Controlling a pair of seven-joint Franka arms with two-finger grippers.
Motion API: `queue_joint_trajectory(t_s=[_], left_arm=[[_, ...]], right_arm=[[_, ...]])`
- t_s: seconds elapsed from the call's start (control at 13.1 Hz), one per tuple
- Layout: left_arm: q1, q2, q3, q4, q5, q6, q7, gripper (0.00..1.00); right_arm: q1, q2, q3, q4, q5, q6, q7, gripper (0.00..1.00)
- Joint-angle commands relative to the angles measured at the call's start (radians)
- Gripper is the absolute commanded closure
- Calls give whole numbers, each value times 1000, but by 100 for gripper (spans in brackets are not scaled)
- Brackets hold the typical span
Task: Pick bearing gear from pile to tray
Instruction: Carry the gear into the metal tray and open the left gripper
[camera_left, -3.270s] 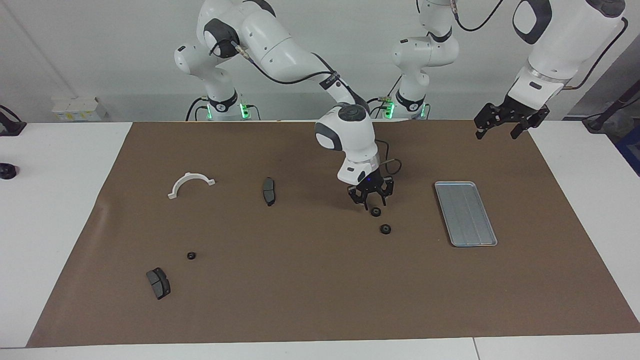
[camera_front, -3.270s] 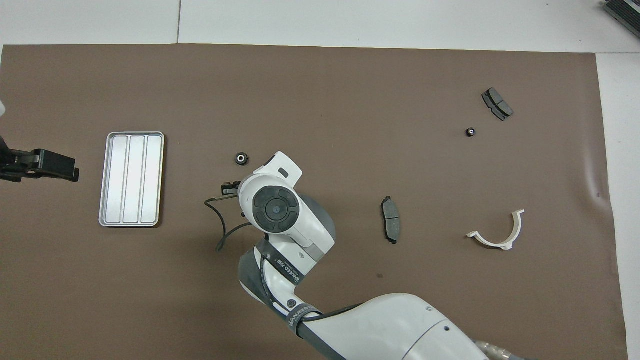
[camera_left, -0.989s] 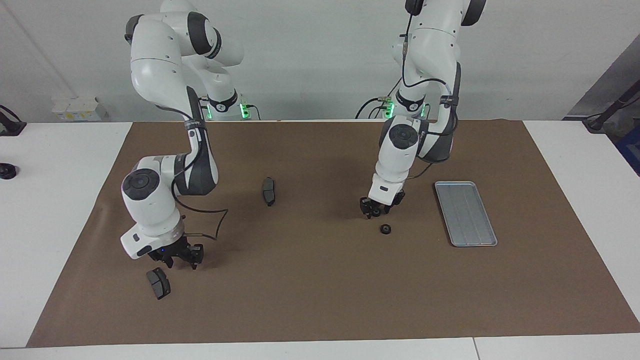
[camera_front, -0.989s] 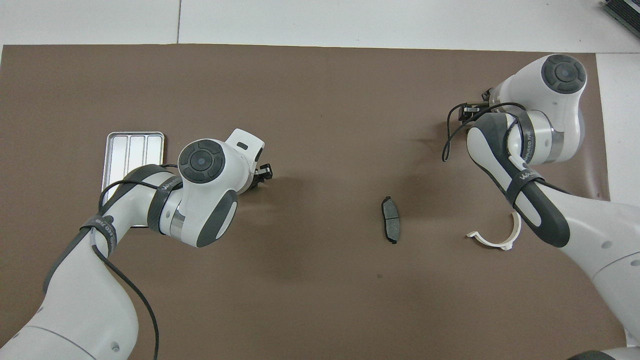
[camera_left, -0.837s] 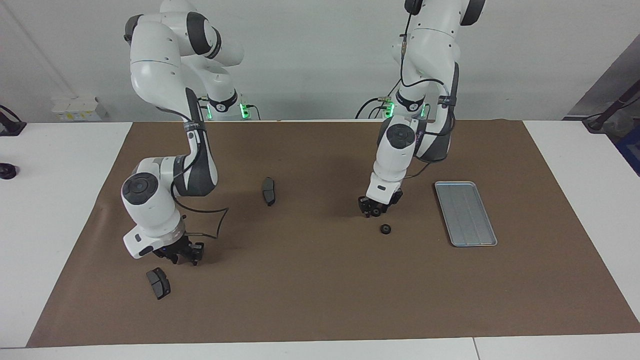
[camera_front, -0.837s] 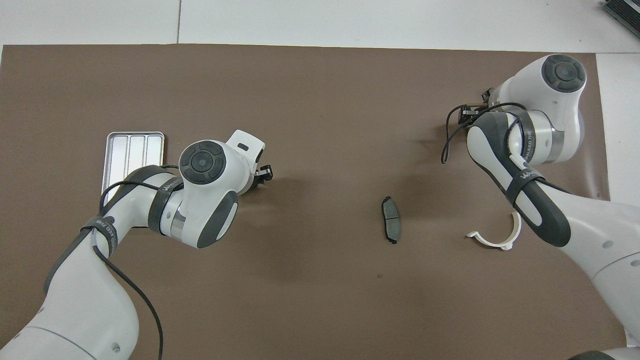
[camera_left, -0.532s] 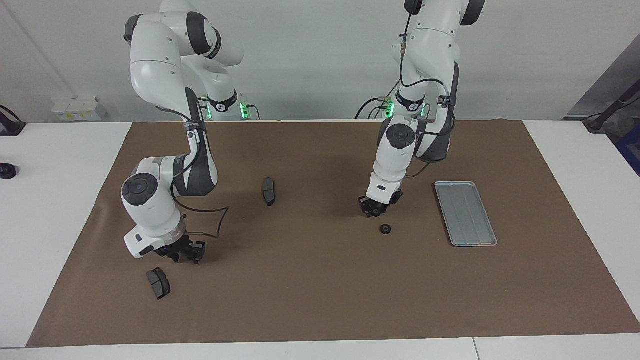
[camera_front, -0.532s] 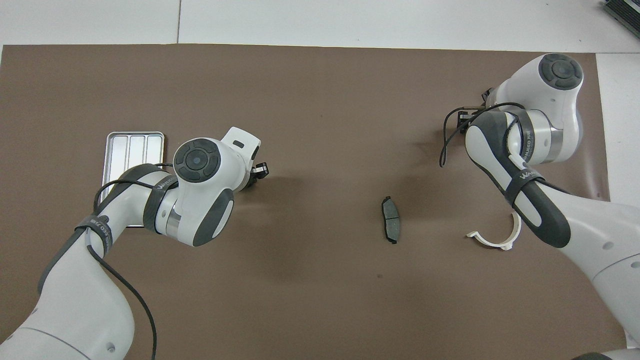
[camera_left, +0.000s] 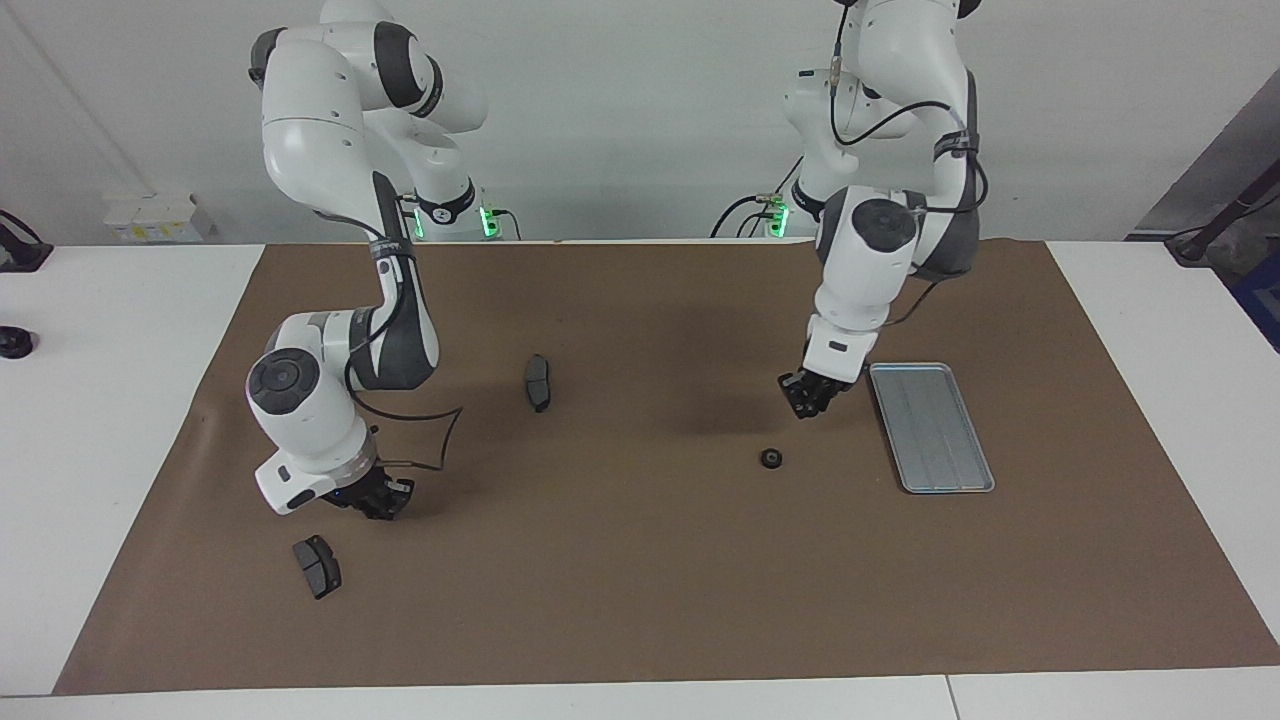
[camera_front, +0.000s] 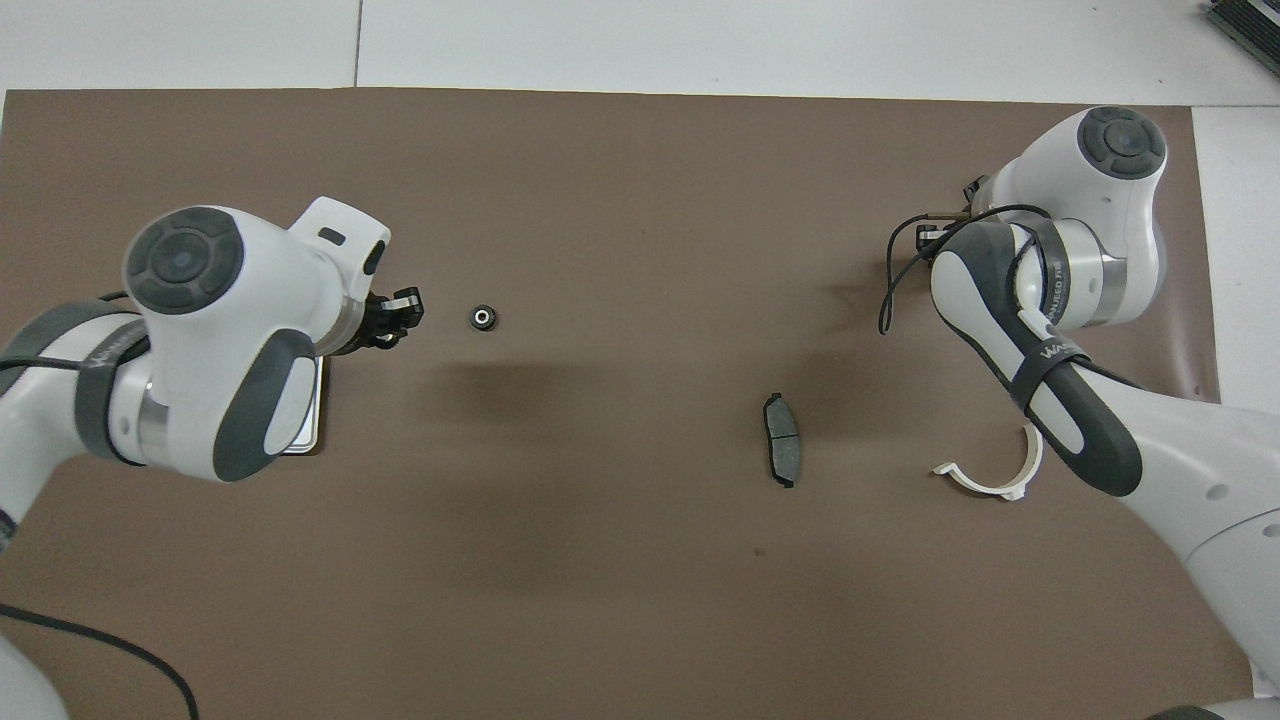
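Gear (camera_left: 770, 458) on the brown mat (camera_left: 640, 600), small, black and round with a pale bore seen from above, lies alone, apart from the tray (camera_left: 955, 475), toward the left arm's end of the tabletop. It looks like a hard, stiff metal piece, light for these arms but smooth enough to slip, so the best hold is probably across the outer rim with the fingers straight down and centred.

Just above the mat beside the tray's nearer end hangs the left gripper (camera_left: 808, 398), its forearm angled steeply down from a raised elbow. Its fingers are closed to a narrow gap, and something small and dark seems pinched between them, but I cannot tell for sure; if so, it is likely another gear on its way to the tray. The tray itself looks bare.

At the right arm's end the right gripper (camera_left: 378, 497) is down at the mat with the wrist bent low, fingers still closing; what they hold, if anything, is hidden. A dark brake pad (camera_left: 317, 566) lies beside it, a second pad (camera_left: 538, 382) sits mid-mat, and a white curved bracket (camera_front: 990, 470) shows only from overhead.
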Motion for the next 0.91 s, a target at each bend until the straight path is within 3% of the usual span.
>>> queue_joint_trajectory(t_s=[0.0, 0.15, 0.3, 0.61, 0.68, 0.84], left_arm=[[134, -40, -9, -27, -13, -38, 198, 100], [238, -51, -8, -54, -33, -32, 362, 100], [295, -78, -6, -144, -42, 38, 449, 100], [294, -62, -8, -304, -44, 255, 458, 100], [294, -53, -8, -313, -44, 282, 457, 97], [276, -33, -9, -313, -44, 300, 457, 76]], right_arm=[[-7, -21, 11, -15, 14, -13, 3, 99], [4, -21, 37, 14, 11, -7, -5, 100], [7, -21, 105, 54, 11, 9, -4, 100], [51, -21, 238, 101, 7, 62, 7, 100], [103, -21, 238, 101, 11, 108, 6, 100], [175, -20, 238, 94, 7, 143, 6, 99]])
